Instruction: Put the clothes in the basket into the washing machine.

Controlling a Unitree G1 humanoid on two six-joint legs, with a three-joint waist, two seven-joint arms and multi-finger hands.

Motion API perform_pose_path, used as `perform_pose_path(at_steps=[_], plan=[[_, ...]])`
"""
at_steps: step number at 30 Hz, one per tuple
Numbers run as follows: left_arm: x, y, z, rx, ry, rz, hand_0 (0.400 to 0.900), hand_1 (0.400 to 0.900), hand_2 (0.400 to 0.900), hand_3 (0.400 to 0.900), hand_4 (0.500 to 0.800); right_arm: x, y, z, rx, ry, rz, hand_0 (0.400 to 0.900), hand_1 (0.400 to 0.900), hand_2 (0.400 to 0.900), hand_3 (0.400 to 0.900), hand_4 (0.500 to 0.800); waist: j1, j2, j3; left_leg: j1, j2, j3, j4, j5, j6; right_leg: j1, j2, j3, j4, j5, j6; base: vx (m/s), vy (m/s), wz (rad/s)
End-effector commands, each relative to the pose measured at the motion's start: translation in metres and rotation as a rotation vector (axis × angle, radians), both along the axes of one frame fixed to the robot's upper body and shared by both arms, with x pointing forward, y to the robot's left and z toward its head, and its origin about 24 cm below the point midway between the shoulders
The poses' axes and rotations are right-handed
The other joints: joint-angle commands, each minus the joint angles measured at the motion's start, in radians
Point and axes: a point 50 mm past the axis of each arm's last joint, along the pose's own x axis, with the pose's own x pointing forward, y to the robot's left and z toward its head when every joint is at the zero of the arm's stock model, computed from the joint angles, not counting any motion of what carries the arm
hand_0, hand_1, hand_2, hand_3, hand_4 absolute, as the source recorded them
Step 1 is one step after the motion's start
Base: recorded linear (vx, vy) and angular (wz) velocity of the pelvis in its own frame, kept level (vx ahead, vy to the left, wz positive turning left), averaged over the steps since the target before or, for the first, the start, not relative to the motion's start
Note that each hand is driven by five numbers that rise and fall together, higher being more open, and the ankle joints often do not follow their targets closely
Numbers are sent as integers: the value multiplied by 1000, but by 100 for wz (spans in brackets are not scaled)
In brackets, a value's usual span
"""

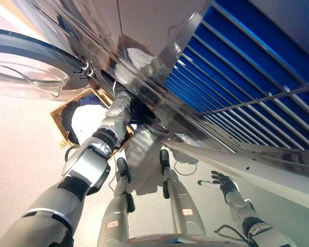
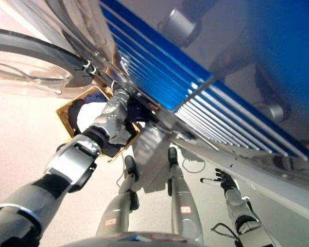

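Observation:
The wicker basket (image 1: 58, 122) stands on the floor below the washing machine (image 1: 144, 31), with a white garment (image 1: 86, 122) and dark clothes (image 2: 72, 117) in it. The machine's round glass door (image 1: 26, 67) hangs open at the left. My left arm stretches over the basket up to the machine's dark opening (image 1: 110, 77). My left hand (image 1: 124, 98) is at the rim, and its fingers are hidden behind the machine's front edge. Something white (image 1: 138, 56) shows inside. My right hand (image 1: 224, 183) hangs low at the right over the floor, fingers spread, holding nothing.
A blue slatted panel (image 1: 247, 67) fills the upper right above a pale ledge (image 1: 257, 164) that runs diagonally. Pale floor (image 1: 20, 134) lies left of the basket and below the open door.

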Motion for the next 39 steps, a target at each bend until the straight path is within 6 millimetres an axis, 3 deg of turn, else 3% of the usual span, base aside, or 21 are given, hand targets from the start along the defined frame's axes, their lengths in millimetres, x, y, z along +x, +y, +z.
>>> perform_pose_path(at_steps=[1,9,17,22,26,32,39], plan=[[7,-45,85,15,-318,-134,900,900,900,900,800,-64,-49,-6,-107,149,-100,900,900,900,900,800,-6,73,-122,15,60,-56,-15,-20,-87,11,25,-10,-70,88,-28,7,-25,12],[5,-45,66,123,-280,-124,900,900,900,900,800,-58,-43,-7,-97,131,-93,900,900,900,900,800,11,69,-103,-11,57,-76,-6,-15,-85,5,21,-30,-75,93,-29,-10,-11,11],[-1,-21,25,197,-199,-62,900,900,900,900,800,-41,-31,-7,-88,107,-37,900,900,900,900,800,30,35,-78,-40,57,-94,36,-29,-79,4,18,-47,-79,99,-30,-18,7,5],[-5,-14,10,240,-176,-62,900,900,900,900,800,-36,-27,-7,-90,103,-23,900,900,900,900,800,43,23,-76,-44,55,-103,41,-30,-77,10,18,-60,-80,101,-29,-16,12,9],[-13,-2,-17,273,-114,-55,900,900,900,900,800,-28,-22,-6,-92,95,7,900,900,900,900,800,62,8,-84,-36,55,-113,50,-38,-74,30,18,-76,-80,102,-28,-11,22,7],[-29,0,-51,261,-41,-86,900,900,900,900,800,-20,-17,-5,-103,102,42,900,900,900,900,800,88,-11,-102,14,55,-128,59,-57,-69,92,17,-98,-74,94,-25,12,17,9],[-50,8,-92,356,62,-144,900,900,900,900,800,-22,-19,-6,-119,140,66,900,900,900,900,800,120,-21,-133,108,47,-130,72,-92,-63,193,15,-112,-70,71,-21,50,44,5]])
